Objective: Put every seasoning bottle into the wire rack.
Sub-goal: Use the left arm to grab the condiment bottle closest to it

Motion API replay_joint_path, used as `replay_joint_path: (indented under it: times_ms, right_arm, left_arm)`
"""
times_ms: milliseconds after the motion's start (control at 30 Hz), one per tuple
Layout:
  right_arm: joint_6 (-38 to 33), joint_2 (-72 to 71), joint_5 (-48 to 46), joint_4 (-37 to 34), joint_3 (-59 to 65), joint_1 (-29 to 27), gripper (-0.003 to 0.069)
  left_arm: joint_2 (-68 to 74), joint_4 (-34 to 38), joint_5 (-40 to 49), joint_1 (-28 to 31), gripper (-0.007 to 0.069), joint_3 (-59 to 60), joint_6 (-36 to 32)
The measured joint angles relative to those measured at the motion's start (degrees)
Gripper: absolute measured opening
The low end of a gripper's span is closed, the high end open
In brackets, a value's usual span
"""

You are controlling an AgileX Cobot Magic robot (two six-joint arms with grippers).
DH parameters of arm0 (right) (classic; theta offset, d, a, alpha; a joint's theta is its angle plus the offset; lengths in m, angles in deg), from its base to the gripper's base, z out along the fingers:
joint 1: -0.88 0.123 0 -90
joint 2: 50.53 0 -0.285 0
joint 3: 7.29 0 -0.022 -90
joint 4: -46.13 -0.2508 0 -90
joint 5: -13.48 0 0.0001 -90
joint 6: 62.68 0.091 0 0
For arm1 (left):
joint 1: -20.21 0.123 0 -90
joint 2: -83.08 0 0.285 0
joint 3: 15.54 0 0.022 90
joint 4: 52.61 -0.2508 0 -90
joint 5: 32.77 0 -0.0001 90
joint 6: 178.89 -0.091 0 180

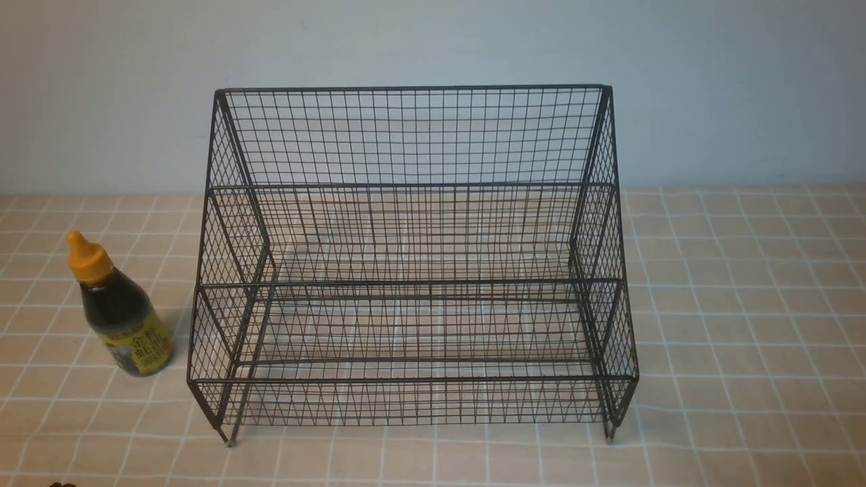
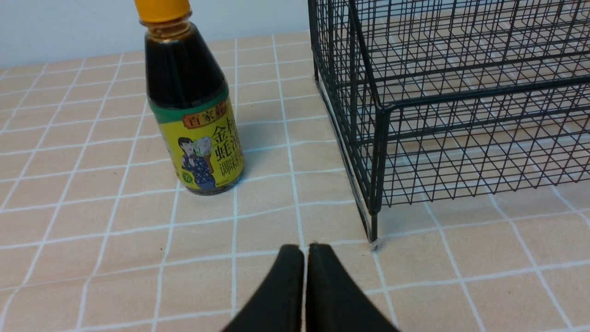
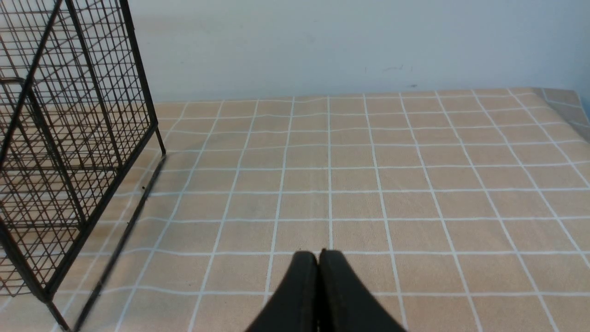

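beside the wire rack (black mesh), the seasoning bottle stands upright.

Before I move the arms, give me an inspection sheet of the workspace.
Surface: grid-patterned cloth, with slight creases.
Job's things: seasoning bottle upright, left of the wire rack, not in it; no bottle seen in the rack, which stands on its feet.
Clutter: nothing seen.
Left gripper: shut, nothing between the fingertips.
Right gripper: shut, nothing between the fingertips.
Cables: nothing seen.
Surroundings: plain pale wall behind the rack; blue thing at the right wrist view's edge, can't tell what.
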Motion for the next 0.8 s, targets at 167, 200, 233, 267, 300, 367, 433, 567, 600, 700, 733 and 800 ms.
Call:
replay_joint_path:
  times_ms: [167, 200, 233, 267, 300, 367, 433, 567, 600, 700, 733, 800]
  right_arm:
    - [0.0, 0.0, 0.0, 0.0, 0.0, 0.0, -0.0012]
    - [0.0, 0.0, 0.0, 0.0, 0.0, 0.0, -0.0012]
    - [0.0, 0.0, 0.0, 0.0, 0.0, 0.0, -0.0012]
    - [0.0, 0.0, 0.0, 0.0, 0.0, 0.0, -0.0012]
    - [0.0, 0.0, 0.0, 0.0, 0.0, 0.0, -0.0012]
    - [0.0, 0.0, 0.0, 0.0, 0.0, 0.0, -0.0012]
    - [0.0, 0.0, 0.0, 0.0, 0.0, 0.0, -0.0012]
    - [0.0, 0.0, 0.0, 0.0, 0.0, 0.0, -0.0012]
    - [0.0, 0.0, 0.0, 0.0, 0.0, 0.0, -0.0012]
    - [0.0, 0.0, 0.0, 0.0, 0.0, 0.0, -0.0012]
    - [0.0, 0.0, 0.0, 0.0, 0.0, 0.0, -0.0012]
    - [0.0, 0.0, 0.0, 0.0, 0.0, 0.0, -0.0012]
  left_arm:
    - [0.0, 0.0, -1.24, 0.0, -0.0007, 0.06, 0.0]
    - [0.0, 0.08, -2.26, 0.0, -0.0007, 0.11, 0.0]
    - [0.0, 0.46, -3.89, 0.0, -0.0007, 0.17, 0.07]
    - [0.0, 1.42, -5.91, 0.0, -0.0007, 0.17, 0.25]
    - [0.0, 1.91, -6.82, 0.0, -0.0007, 0.17, 0.52]
    - [0.0, 5.76, -13.55, 0.0, -0.0007, 0.17, 1.43]
    - [0.0, 9.03, -19.18, 0.0, -0.0007, 0.17, 2.02]
    - [0.0, 15.17, -33.52, 0.0, -0.0007, 0.17, 2.46]
    - [0.0, 15.55, -36.35, 0.0, -0.0007, 0.17, 2.46]
    - [0.0, 16.22, -44.04, 0.0, -0.0007, 0.17, 2.46]
    - [0.0, 16.22, -44.64, 0.0, -0.0007, 0.17, 2.46]
    - [3.06, 16.39, -49.21, 0.0, -0.0007, -0.08, 2.46]
